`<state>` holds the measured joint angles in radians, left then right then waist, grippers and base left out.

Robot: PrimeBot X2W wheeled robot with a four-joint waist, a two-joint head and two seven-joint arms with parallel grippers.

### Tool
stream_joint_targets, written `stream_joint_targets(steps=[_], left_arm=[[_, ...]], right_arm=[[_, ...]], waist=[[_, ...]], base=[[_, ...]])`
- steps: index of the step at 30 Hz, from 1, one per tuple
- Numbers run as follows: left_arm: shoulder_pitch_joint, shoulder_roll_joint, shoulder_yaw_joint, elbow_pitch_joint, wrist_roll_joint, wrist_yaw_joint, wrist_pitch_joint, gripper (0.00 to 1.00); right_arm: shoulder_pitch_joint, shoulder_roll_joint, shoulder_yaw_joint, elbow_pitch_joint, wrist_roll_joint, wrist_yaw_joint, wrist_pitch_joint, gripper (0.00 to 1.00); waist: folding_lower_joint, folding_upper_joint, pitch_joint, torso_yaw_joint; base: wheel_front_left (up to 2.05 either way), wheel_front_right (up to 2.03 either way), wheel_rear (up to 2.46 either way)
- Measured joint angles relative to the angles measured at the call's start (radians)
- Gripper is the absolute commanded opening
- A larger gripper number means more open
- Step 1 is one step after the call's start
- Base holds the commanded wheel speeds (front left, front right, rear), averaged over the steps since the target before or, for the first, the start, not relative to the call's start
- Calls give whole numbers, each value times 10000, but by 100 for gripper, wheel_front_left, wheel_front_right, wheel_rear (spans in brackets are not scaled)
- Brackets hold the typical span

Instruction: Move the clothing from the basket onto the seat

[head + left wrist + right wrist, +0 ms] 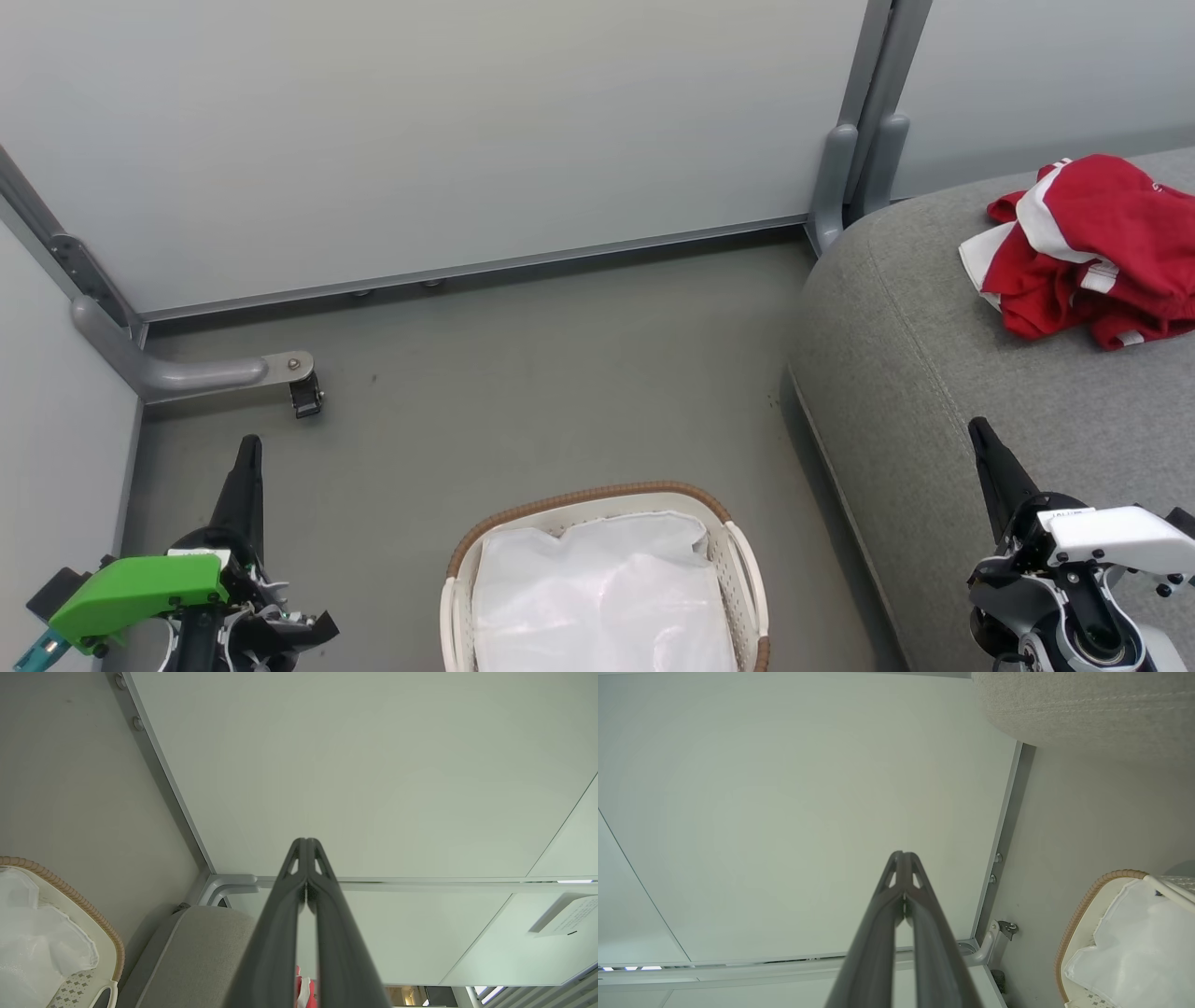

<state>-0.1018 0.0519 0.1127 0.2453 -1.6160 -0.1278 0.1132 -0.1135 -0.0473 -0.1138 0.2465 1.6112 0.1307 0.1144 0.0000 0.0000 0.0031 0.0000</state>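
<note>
- My main worry is that the basket [579, 497] shows me nothing but its white liner [597, 597]. Its near end is cut off by the head view's edge, so I could call the job done with a garment tucked under a fold.
- If I dip in to check, the tips could snag that loose liner and drag it, or drag the light basket across the floor [523, 392].
- The clothing [1088, 247] lies in one crumpled red-and-white heap on the seat [924, 355]. I cannot tell whether it is one garment or both.
- The heap sits back from the seat's rounded edge, so I judge a slide-off unlikely unless an arm sweeps through it.
- The right end effector [980, 431] has its fingers pressed together and holds nothing. It shows against the seat's front part, with the heap well beyond its tip and to the right.
- The left end effector [249, 446] is likewise together and empty. It is over the floor left of the basket, well apart from the heap.
</note>
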Motion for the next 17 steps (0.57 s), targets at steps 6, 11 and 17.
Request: stream_joint_targets(steps=[6, 11, 17], left_arm=[[0, -2, 2, 0, 0, 0, 0, 0], [0, -2, 4, 0, 0, 0, 0, 0], [-1, -4, 6, 0, 2, 0, 0, 0]], right_arm=[[0, 0, 0, 0, 0, 0, 0, 0], [0, 0, 0, 0, 0, 0, 0, 0], [0, 0, 0, 0, 0, 0, 0, 0]], waist=[[0, 0, 0, 0], [0, 0, 0, 0], [0, 0, 0, 0]], base=[[0, 0, 0], [0, 0, 0], [0, 0, 0]])
